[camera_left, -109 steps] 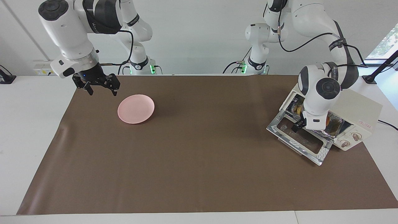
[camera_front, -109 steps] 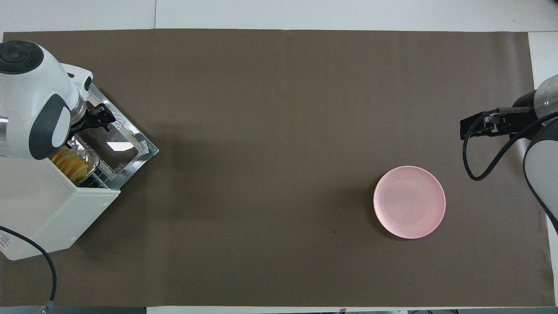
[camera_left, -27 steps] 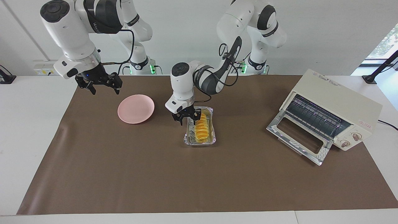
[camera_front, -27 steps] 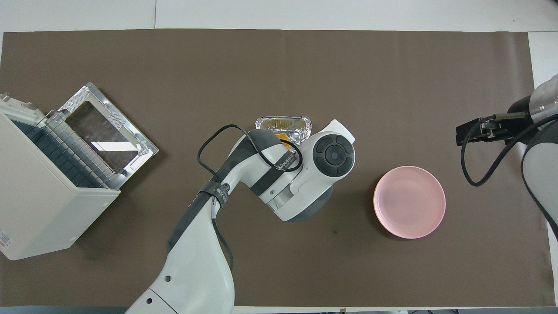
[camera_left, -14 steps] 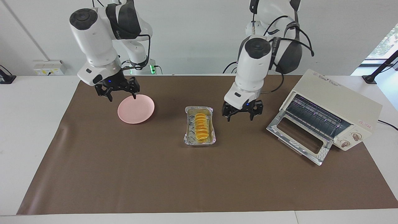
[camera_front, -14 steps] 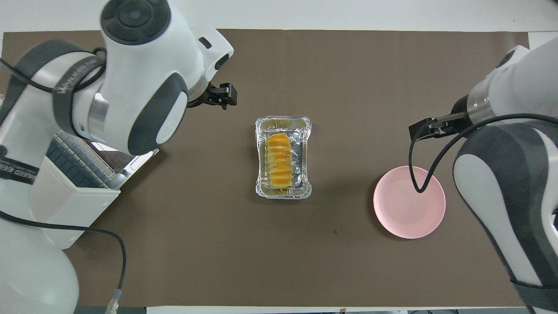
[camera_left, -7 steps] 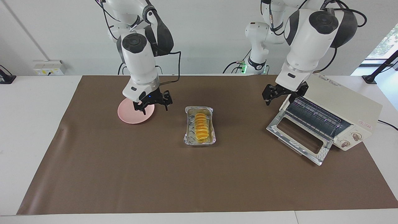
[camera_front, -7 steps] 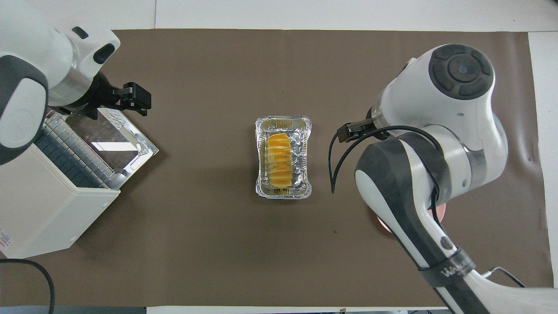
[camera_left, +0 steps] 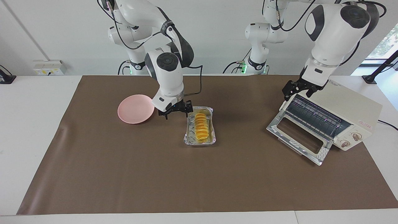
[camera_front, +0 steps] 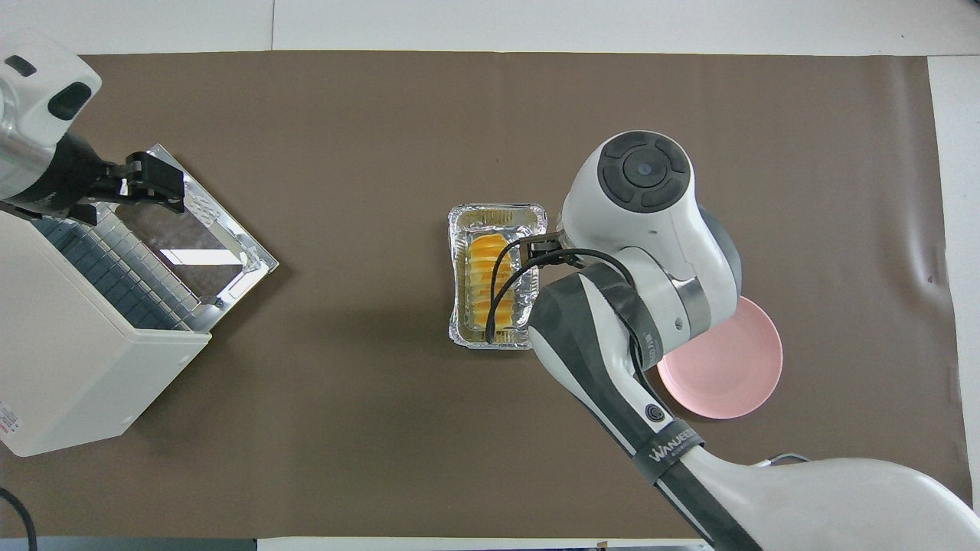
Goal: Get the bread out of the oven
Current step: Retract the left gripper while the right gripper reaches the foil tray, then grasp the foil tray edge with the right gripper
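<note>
The bread [camera_left: 201, 125] [camera_front: 490, 277], a ridged golden-yellow loaf, lies in a crinkled foil tray [camera_left: 199, 142] [camera_front: 496, 341] in the middle of the brown mat, out of the oven. The cream-white oven [camera_left: 345, 101] [camera_front: 73, 375] stands at the left arm's end of the table with its glass door [camera_left: 297, 140] [camera_front: 195, 229] folded down and its rack bare. My right gripper [camera_left: 176, 115] [camera_front: 545, 251] hangs open and low at the tray's edge on the plate's side, holding nothing. My left gripper [camera_left: 298, 92] [camera_front: 162, 184] is open and empty above the oven's top front edge.
A round pink plate [camera_left: 135, 109] [camera_front: 739, 375] sits on the mat toward the right arm's end, beside the tray; the right arm partly covers it in the overhead view. The oven's two pinkish knobs [camera_left: 349, 140] sit beside the door. The brown mat [camera_left: 155, 174] covers most of the white table.
The right gripper has swung from beyond the pink plate to the foil tray's edge and come lower. The left gripper has drawn back and up toward the oven's top. Bread and tray have come out of the oven onto the mat.
</note>
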Action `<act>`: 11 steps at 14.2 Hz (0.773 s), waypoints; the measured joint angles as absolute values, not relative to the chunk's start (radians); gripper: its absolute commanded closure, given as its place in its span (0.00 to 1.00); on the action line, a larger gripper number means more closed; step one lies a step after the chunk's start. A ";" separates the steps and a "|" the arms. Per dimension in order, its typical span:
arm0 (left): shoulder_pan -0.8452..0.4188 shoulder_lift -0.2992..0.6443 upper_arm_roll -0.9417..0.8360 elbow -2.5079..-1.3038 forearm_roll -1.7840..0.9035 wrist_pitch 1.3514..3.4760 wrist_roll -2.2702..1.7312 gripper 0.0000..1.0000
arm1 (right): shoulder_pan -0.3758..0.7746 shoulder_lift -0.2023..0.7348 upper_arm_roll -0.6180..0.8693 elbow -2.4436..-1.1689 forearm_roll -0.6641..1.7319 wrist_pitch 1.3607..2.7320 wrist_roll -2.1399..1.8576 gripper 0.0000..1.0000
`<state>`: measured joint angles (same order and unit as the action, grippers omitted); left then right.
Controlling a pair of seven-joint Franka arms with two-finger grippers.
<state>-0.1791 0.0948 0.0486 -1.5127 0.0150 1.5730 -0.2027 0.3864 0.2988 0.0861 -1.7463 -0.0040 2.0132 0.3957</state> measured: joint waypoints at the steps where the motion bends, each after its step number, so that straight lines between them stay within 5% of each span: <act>1: -0.148 0.077 0.041 -1.523 0.015 1.570 -0.172 0.00 | 0.393 0.318 0.086 -1.752 -0.004 2.029 0.408 0.00; 8: -0.099 0.017 0.022 -1.583 0.009 1.547 -0.098 0.00 | 0.411 0.367 0.086 -1.820 0.043 2.162 0.489 0.01; 11: -0.086 0.016 0.015 -1.589 0.000 1.528 -0.080 0.00 | 0.418 0.367 0.086 -1.850 0.058 2.179 0.524 0.13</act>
<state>-0.0855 0.0157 0.0152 -1.5894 0.0003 1.5277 -0.0804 0.4182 0.3668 0.0864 -1.8498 0.0577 2.1795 0.5236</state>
